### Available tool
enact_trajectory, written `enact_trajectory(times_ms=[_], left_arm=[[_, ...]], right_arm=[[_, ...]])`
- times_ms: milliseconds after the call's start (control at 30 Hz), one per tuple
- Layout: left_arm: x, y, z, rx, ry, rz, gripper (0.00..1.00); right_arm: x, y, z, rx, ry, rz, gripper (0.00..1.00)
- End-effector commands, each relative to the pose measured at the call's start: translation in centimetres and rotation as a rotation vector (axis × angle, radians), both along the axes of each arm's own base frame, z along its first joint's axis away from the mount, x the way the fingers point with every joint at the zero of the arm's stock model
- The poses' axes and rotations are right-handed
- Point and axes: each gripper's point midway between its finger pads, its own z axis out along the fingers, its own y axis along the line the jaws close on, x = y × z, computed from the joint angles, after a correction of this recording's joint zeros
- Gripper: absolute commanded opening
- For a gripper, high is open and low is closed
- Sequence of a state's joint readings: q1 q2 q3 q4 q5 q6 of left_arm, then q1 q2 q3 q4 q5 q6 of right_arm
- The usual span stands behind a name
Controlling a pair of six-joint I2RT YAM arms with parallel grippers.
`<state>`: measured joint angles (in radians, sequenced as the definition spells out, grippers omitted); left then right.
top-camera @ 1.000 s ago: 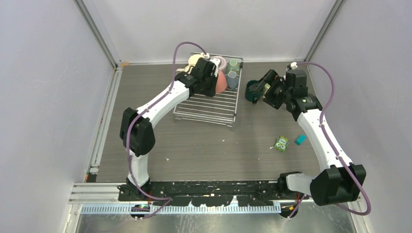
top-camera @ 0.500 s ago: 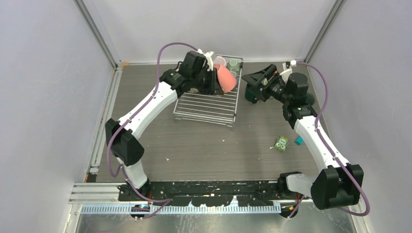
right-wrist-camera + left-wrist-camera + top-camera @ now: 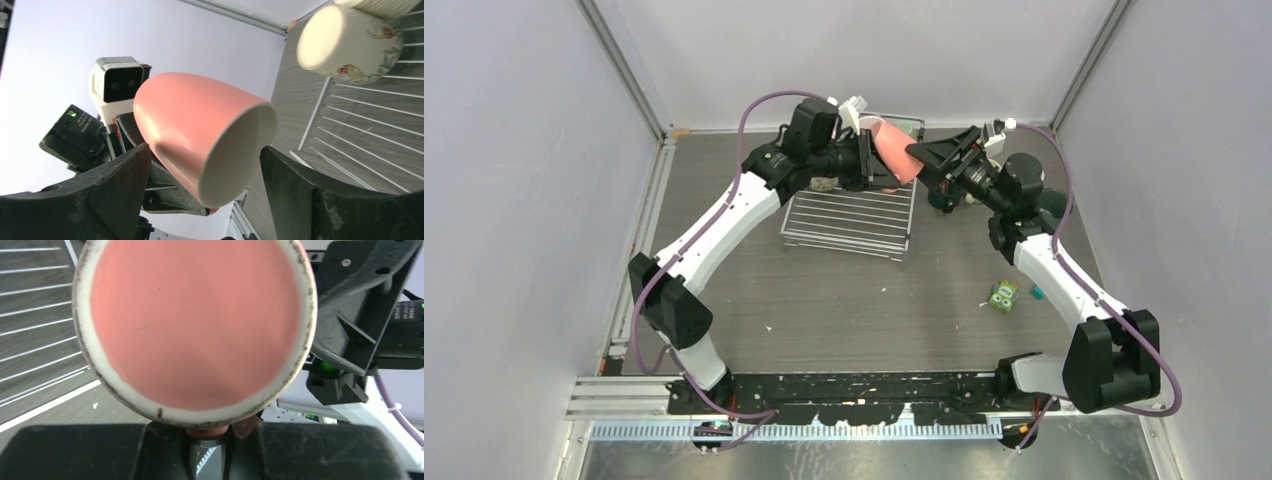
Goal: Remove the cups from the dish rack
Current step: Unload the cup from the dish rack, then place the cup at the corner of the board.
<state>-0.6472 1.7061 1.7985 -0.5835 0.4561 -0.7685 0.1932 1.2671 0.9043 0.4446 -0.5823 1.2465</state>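
1. Salmon pink and glossy, one of the cups (image 3: 894, 150) is held in the air over the far right corner of the dish rack (image 3: 849, 218), in the upper middle of the top view. It is tipped on its side, with its mouth facing the right arm.
2. The left gripper (image 3: 872, 160) is closed on this pink cup. In the left wrist view the cup's round base (image 3: 195, 325) fills the frame, and the two dark fingers (image 3: 125, 450) pinch a pink part of it at the bottom edge.
3. The right gripper (image 3: 922, 155) is spread wide, its jaws standing on either side of the cup's rim. In the right wrist view the cup (image 3: 200, 135) sits between the two fingers (image 3: 100, 195), with a gap on each side and no contact visible.
4. A cream cup with a flower print (image 3: 350, 42) lies on the rack bars (image 3: 380, 145) in the upper right of the right wrist view.
5. A dark teal cup (image 3: 938, 203), mostly hidden under the right arm, stands on the table (image 3: 844, 300) just right of the rack.
6. A small green toy block (image 3: 1003, 295) lies on the table at the lower right, well apart from the rack.
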Motion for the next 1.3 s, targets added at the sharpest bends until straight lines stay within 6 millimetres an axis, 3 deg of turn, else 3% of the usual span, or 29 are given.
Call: enact_trajectory(times_ms=[0,533,667,800,833,1033,1200,1267], left_arm=[[-1.8,-0.8,7.1,-0.211,-0.113,-0.071,0.00],[-2.6,-2.6,7.1,-0.354,0.000,-0.141,0.00],[-2.7,-2.7,7.0,-0.370,0.013,-0.143,0.00],[-3.0,-2.7,7.0,-0.396,0.035,-0.146,0.00],[-3.1,-2.7,6.9,-0.399,0.038,-0.147,0.06],[-3.7,-2.2,4.8,-0.389,0.063,-0.145,0.63],[-4.6,-1.1,2.6,-0.335,0.053,-0.134,0.94],[-5.1,-0.3,1.6,-0.285,0.042,-0.120,0.99]], right_arm=[[-1.1,0.6,3.9,0.128,-0.115,0.060,0.80],[-2.6,1.4,6.0,0.252,-0.187,0.130,0.47],[-2.7,1.3,6.3,0.264,-0.193,0.133,0.33],[-2.8,1.2,6.5,0.264,-0.203,0.125,0.09],[-2.8,1.1,6.6,0.261,-0.204,0.120,0.02],[-3.0,0.7,7.2,0.218,-0.226,0.070,0.01],[-2.7,0.2,7.5,0.117,-0.209,0.002,0.01],[-2.3,-0.2,6.9,0.039,-0.180,-0.043,0.01]])
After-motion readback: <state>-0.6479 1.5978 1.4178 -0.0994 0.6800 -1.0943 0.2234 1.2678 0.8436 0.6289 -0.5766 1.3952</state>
